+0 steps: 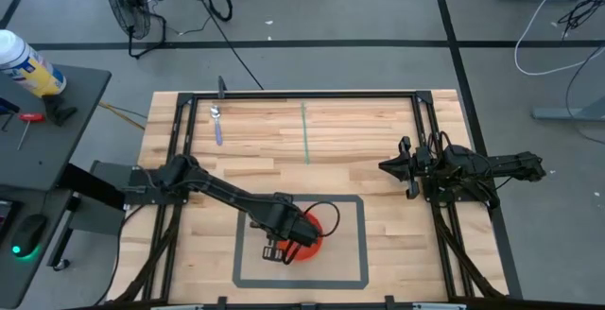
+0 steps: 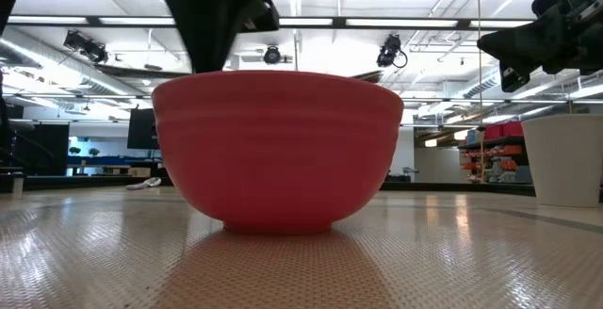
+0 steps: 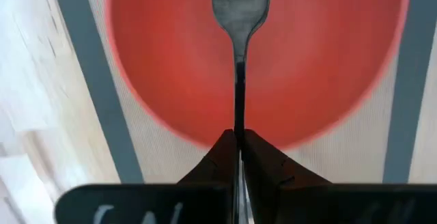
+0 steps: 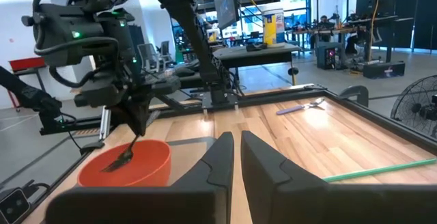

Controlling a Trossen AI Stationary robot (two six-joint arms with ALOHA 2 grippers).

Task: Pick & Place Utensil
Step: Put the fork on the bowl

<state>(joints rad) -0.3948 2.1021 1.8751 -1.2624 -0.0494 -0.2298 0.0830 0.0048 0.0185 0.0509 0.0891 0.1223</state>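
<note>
A red bowl (image 1: 313, 229) (image 2: 278, 149) stands on its base inside a grey tape rectangle near the table's near edge. My left gripper (image 1: 277, 249) (image 3: 238, 134) hovers over the bowl's near-left rim, shut on a metal fork (image 3: 239, 60). The fork's head (image 3: 239, 2) reaches over the bowl's inside. In the right wrist view the fork (image 4: 124, 157) slants down into the bowl (image 4: 130, 173). My right gripper (image 1: 386, 167) (image 4: 237, 142) waits shut above the table's right side, touching nothing. My left gripper pinches the fork's handle (image 3: 238, 115) between its two fingers, which lie along the handle. The fingers come from above, pointing almost straight down toward the bowl. The fork sticks out ahead of them, tilted head-down inside the bowl; whether the head touches the bowl I cannot tell.
A spoon with a purple handle (image 1: 217, 126) (image 4: 300, 108) lies near the table's far-left corner. A thin green strip (image 1: 305, 135) lies on the far middle of the table. A black frame (image 1: 302, 94) borders the table. Bare wood lies between bowl and right arm.
</note>
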